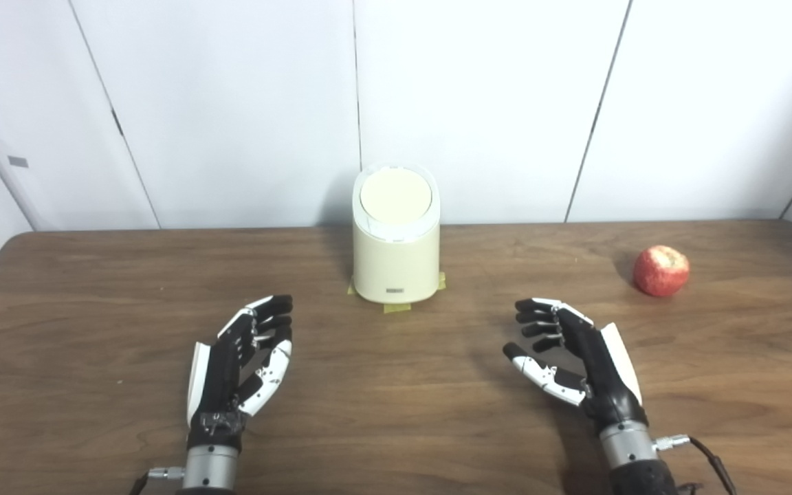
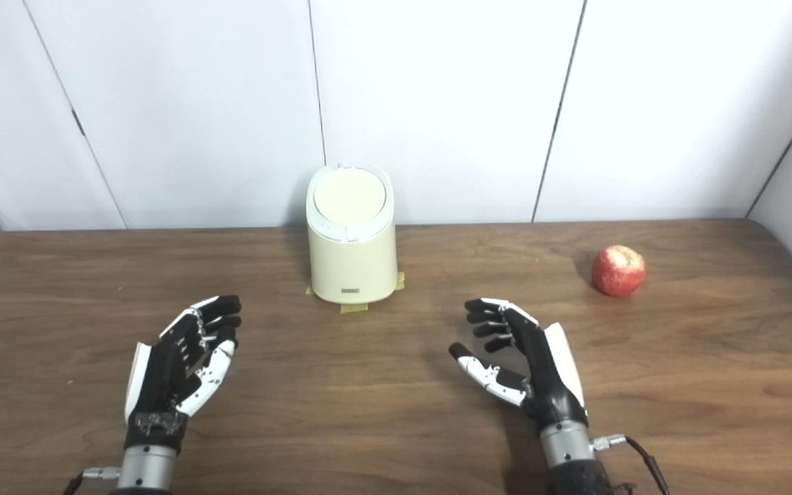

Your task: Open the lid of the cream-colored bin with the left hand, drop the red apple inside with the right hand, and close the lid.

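Observation:
The cream-colored bin (image 1: 396, 254) stands upright at the back middle of the table, its round lid (image 1: 396, 196) shut flat on top. The red apple (image 1: 661, 271) lies on the table at the right, apart from everything. My left hand (image 1: 241, 361) is open and empty, palm turned inward, over the table in front of and left of the bin. My right hand (image 1: 575, 357) is open and empty, in front of and right of the bin, well short of the apple.
The brown wooden table (image 1: 396, 412) fills the lower picture. Yellow tape pieces (image 1: 396, 307) stick out under the bin's base. White wall panels (image 1: 231, 103) stand right behind the table's far edge.

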`<action>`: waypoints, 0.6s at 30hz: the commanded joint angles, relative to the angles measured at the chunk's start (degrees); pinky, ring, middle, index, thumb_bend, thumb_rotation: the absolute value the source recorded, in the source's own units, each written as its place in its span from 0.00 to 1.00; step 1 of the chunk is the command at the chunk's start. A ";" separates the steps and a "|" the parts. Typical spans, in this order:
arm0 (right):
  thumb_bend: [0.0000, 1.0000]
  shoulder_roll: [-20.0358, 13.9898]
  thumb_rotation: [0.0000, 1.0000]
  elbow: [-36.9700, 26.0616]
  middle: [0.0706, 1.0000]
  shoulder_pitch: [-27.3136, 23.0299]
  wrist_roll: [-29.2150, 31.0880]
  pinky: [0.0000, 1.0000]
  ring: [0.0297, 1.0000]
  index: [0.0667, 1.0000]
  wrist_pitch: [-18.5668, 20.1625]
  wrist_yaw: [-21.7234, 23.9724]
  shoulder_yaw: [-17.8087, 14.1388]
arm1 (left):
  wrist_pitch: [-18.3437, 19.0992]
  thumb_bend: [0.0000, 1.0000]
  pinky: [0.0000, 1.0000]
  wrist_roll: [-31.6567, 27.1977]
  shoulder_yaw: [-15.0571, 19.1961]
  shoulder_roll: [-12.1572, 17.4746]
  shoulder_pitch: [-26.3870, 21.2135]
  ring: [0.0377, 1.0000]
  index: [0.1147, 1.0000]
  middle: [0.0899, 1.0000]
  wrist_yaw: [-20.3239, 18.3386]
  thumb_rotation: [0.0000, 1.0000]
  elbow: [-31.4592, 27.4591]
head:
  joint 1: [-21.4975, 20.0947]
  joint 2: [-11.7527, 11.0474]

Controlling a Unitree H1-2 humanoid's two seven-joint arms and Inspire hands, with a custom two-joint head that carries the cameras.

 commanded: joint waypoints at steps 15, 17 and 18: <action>0.28 0.04 0.23 -1.38 0.65 -2.28 -0.10 0.54 0.63 0.66 -1.60 -0.72 0.08 | -1.10 0.23 0.62 -0.37 0.11 0.01 -1.17 0.72 0.70 0.73 0.06 0.28 -0.67 | -0.15 -0.12; 0.28 0.22 0.23 -1.32 0.65 -2.31 -0.17 0.55 0.63 0.66 -1.51 -0.80 0.15 | -1.02 0.24 0.62 -0.72 0.18 0.20 -1.24 0.73 0.70 0.74 -0.23 0.29 -0.73 | -0.40 -0.23; 0.28 0.28 0.23 -1.23 0.65 -2.31 -0.22 0.55 0.63 0.66 -1.60 -0.87 0.19 | -1.01 0.26 0.63 -0.58 0.18 0.31 -1.25 0.74 0.70 0.75 -0.28 0.34 -0.77 | -0.41 -0.30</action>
